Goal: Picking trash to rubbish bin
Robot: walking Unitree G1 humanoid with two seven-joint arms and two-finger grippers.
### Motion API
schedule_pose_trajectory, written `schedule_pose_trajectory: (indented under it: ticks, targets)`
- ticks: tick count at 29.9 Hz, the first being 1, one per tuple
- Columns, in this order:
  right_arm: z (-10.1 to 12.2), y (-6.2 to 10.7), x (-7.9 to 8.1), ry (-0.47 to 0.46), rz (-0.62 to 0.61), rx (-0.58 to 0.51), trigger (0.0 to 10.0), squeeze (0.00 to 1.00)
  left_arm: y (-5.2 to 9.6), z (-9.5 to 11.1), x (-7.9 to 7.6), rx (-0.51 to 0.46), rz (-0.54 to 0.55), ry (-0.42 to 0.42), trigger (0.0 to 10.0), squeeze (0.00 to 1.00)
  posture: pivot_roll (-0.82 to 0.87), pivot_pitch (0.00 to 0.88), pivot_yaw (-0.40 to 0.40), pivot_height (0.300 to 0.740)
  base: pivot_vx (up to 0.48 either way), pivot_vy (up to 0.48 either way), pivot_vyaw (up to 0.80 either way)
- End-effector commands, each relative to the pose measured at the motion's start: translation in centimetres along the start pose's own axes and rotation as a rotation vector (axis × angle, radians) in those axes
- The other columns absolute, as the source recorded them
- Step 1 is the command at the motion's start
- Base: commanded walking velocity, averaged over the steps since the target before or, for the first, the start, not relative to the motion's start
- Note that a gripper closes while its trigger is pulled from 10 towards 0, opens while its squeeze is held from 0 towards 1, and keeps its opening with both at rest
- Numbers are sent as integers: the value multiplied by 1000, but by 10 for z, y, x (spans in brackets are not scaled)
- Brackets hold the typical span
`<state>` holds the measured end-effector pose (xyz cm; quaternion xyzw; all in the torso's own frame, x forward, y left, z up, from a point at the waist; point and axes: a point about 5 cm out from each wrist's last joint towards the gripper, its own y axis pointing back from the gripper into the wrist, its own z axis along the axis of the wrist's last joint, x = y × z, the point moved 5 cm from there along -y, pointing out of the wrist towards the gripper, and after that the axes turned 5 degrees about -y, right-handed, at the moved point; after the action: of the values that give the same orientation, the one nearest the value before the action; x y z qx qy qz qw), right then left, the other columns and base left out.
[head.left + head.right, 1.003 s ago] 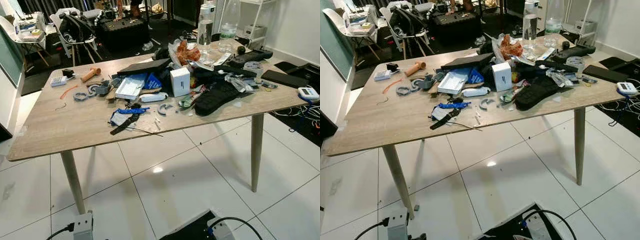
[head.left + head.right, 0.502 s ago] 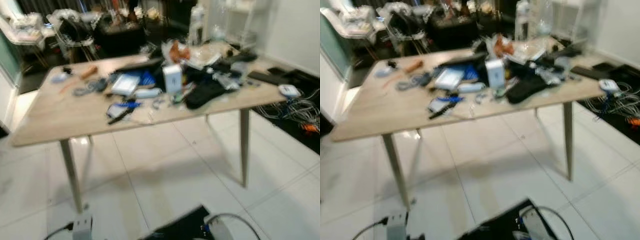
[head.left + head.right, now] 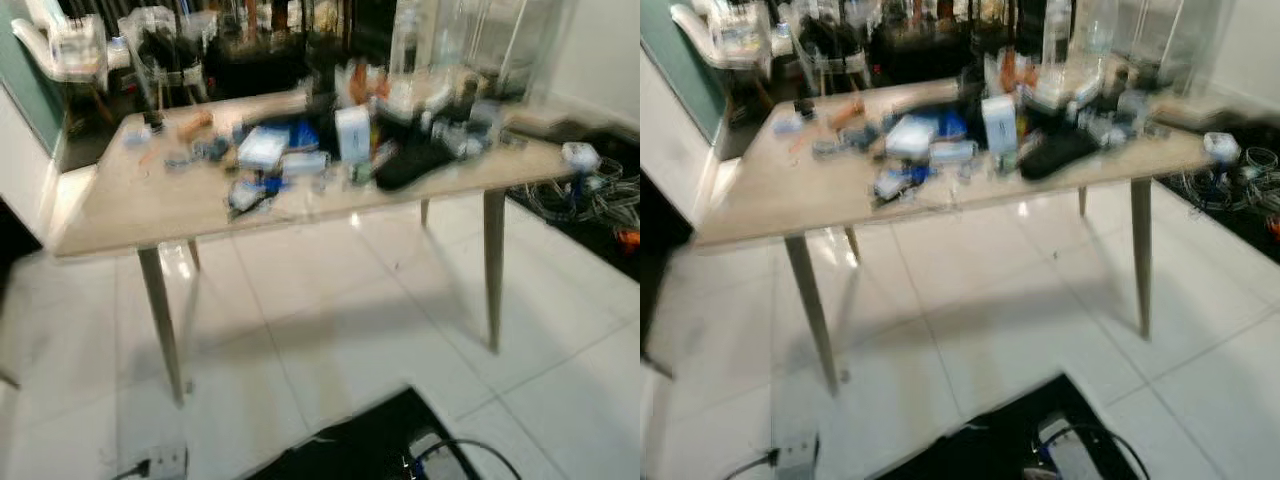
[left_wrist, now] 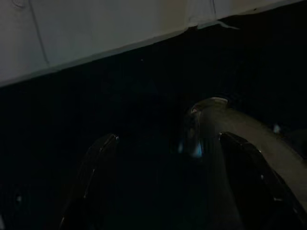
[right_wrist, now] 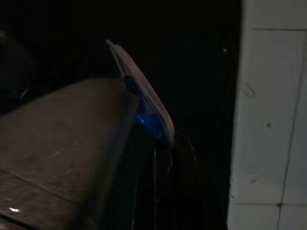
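The right hand [image 5: 160,139] is closed on a thin white and blue wrapper [image 5: 144,103], low, well apart from the cluttered tabletop [image 3: 130,215]. The left hand [image 4: 165,158] is open, empty. Keep the grip firm while walking to find the bin.

A tabletop [image 3: 130,205] stands ahead on the floor [image 3: 330,330], its far and right parts heaped with clutter. A box [image 3: 352,133] stands upright near the middle of the heap, with bottles [image 3: 1058,40] behind it to the right. Chairs [image 3: 150,50] stand beyond the far left corner. Cables [image 3: 590,190] lie on the floor at the right.
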<state>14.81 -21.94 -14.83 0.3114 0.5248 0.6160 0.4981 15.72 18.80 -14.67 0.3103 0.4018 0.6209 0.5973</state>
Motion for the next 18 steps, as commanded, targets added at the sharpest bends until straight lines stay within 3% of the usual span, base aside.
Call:
schedule_pose_trajectory:
  ticks: [1,18]
  targets:
    - [-6,-1,10,14,19,21,10000,0,0,4,6,-8,10,-23,10000,0,-44,12,115,740,-349,0,0]
    - [-6,-2,13,-4,16,23,10000,0,1,2,7,-4,8,-22,10000,0,-43,25,124,740,-347,0,0]
